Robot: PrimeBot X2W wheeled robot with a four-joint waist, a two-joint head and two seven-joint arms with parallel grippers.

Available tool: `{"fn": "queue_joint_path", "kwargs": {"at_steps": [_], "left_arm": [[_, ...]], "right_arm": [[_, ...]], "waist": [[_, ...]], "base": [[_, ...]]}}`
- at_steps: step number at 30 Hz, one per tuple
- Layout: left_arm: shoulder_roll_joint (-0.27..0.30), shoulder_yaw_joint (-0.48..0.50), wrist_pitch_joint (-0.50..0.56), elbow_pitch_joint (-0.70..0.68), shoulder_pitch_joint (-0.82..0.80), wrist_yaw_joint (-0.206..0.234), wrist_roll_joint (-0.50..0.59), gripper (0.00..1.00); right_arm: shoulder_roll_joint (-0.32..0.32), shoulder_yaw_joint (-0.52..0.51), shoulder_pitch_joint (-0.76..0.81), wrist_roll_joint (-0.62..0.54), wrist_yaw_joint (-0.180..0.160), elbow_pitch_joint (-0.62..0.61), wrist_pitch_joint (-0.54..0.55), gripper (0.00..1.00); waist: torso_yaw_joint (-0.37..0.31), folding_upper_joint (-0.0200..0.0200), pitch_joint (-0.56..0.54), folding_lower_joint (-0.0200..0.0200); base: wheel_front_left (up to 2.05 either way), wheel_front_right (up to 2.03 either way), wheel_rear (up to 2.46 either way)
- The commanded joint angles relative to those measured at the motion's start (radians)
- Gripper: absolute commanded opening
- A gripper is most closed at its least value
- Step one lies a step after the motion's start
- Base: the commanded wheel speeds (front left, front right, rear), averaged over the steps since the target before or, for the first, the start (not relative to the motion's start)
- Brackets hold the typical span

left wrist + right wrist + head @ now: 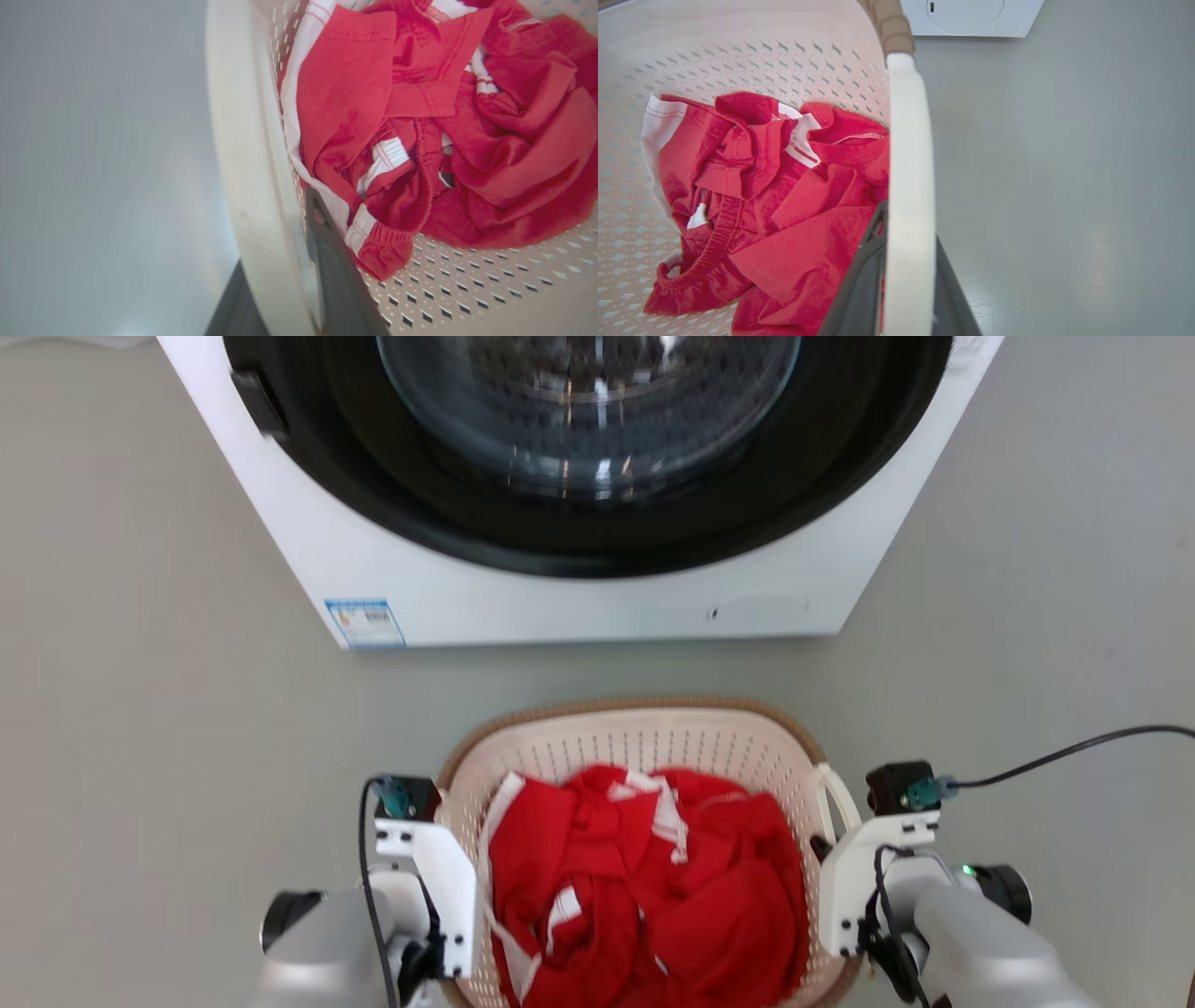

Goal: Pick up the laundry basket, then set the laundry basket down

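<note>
The laundry basket [644, 737], cream and perforated with a brown woven rim, sits low in the head view, just in front of the washing machine. Red and white clothes [644, 887] fill it. My left gripper [280, 284] is shut on the basket's left white handle [243, 163], one dark finger inside the wall and one outside. My right gripper [908, 275] is shut the same way on the right white handle [908, 163]. Whether the basket is off the floor cannot be told.
A white washing machine [579, 607] with a dark round glass door stands close beyond the basket. Grey floor [140, 709] spreads on both sides. A black cable [1074, 751] trails from my right wrist toward the right edge.
</note>
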Motion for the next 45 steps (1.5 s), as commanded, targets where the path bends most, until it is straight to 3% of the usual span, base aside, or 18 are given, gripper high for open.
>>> {"fn": "queue_joint_path", "kwargs": {"at_steps": [1,19,33,45], "left_arm": [[0.019,0.011,0.002,0.004,-0.004,0.011,-0.009,0.0],[-0.028,-0.006,0.053,-0.02,0.087,0.075,-0.028,0.0],[-0.03,-0.015,0.065,-0.058,0.094,0.103,-0.039,0.0],[-0.03,-0.021,0.068,-0.067,0.093,0.109,-0.046,0.0]], "right_arm": [[0.001,0.024,0.029,-0.001,0.008,-0.007,0.009,0.0],[0.001,-0.05,0.132,-0.077,0.008,-0.005,0.069,0.0],[0.001,-0.126,0.14,-0.153,0.008,-0.005,0.082,0.0],[0.001,-0.124,0.139,-0.155,0.008,-0.005,0.082,0.0]], "waist": [[-0.008,0.0,-0.057,0.0],[0.003,0.0,-0.221,0.0],[0.028,0.0,-0.246,0.0],[0.034,0.0,-0.245,0.0]], "base": [[0.0,0.0,0.0],[0.0,0.0,0.0],[0.0,0.0,0.0],[0.0,0.0,0.0]]}}
